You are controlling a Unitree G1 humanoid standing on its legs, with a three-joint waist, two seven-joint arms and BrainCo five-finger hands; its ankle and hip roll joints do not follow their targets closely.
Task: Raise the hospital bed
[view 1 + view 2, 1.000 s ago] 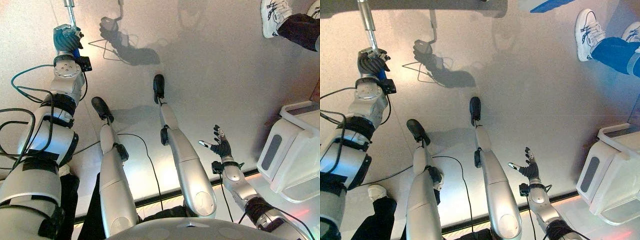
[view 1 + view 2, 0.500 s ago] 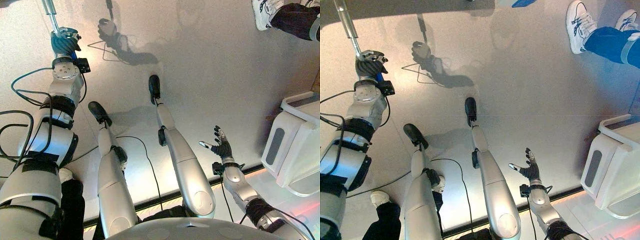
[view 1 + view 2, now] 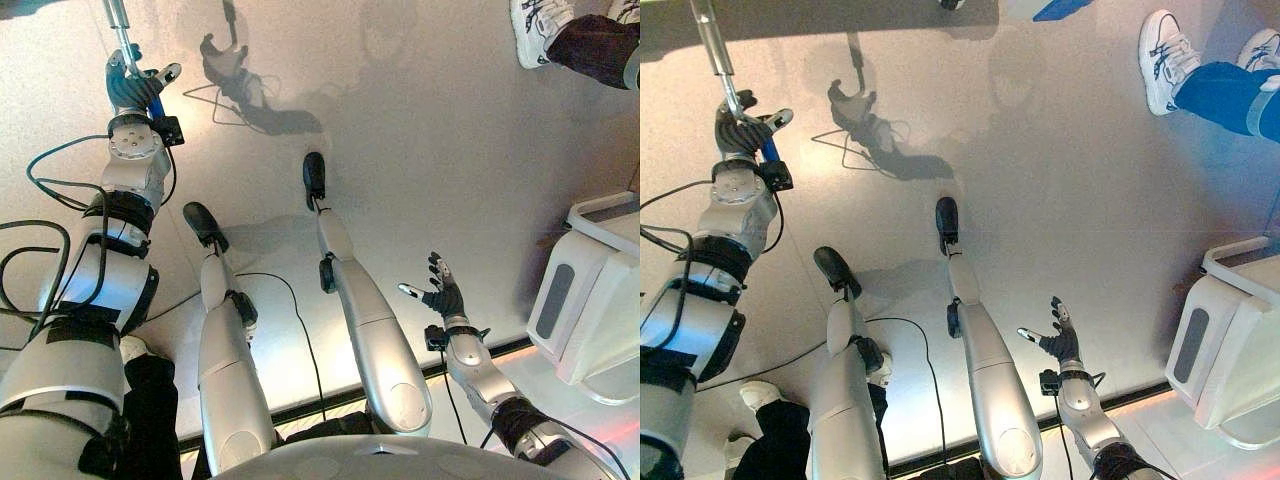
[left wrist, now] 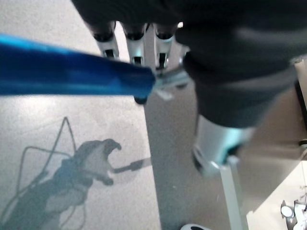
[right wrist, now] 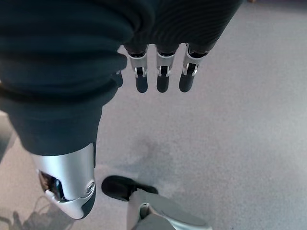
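Grey speckled floor (image 3: 430, 150) everywhere; a person's white trainer (image 3: 540, 30) upper right, a white plastic unit (image 3: 590, 300) at right. Left hand (image 3: 133, 88) reached up at the silver crank rod with blue grip (image 3: 122, 25). Left wrist: fingers (image 4: 135, 45) straight, blue grip (image 4: 72, 72) across the palm. Right wrist: right hand (image 5: 160, 76) hung unclenched.

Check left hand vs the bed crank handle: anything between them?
Nothing visible. The left hand is already at the crank handle, its blue grip lying across the fingers, which look straight rather than curled round it. The right hand hangs open, low by the robot's side.
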